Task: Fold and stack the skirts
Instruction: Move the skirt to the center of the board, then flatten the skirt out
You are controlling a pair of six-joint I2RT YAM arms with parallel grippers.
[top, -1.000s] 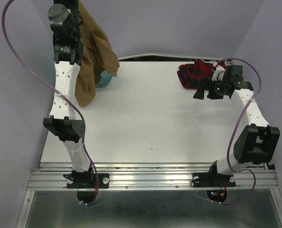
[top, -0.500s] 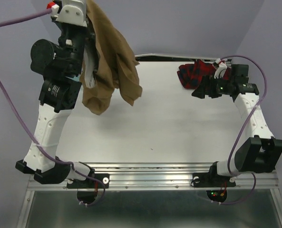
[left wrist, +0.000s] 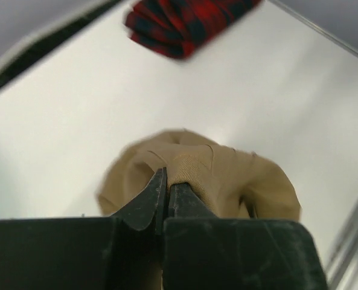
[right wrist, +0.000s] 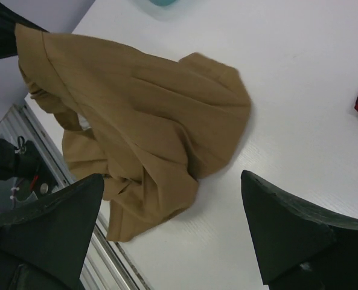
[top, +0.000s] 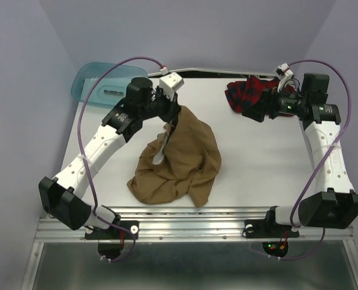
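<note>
Table [top: 257, 169]: We see a white top, with both arm bases bolted at its near edge.
Tan skirt [top: 179, 163]: It lies in a crumpled heap in the near middle of the table. One part is pulled up into a point.
Left arm: It starts at the near left, bends at a low elbow by the front edge, and slants up and in toward the middle.
Left gripper [top: 168, 116]: Its jaws are pressed together on a fold at the top of the tan skirt, and it holds that part up over the heap.
Right arm: It runs up the right side of the table, then bends and points left.
Right gripper [top: 256, 112]: Its jaws are wide apart with nothing in them. We see it just beside the red skirt.
Red skirt [top: 246, 93]: It lies folded at the far right of the table.
Teal tub [top: 103, 84]: It is at the far left corner.
</note>
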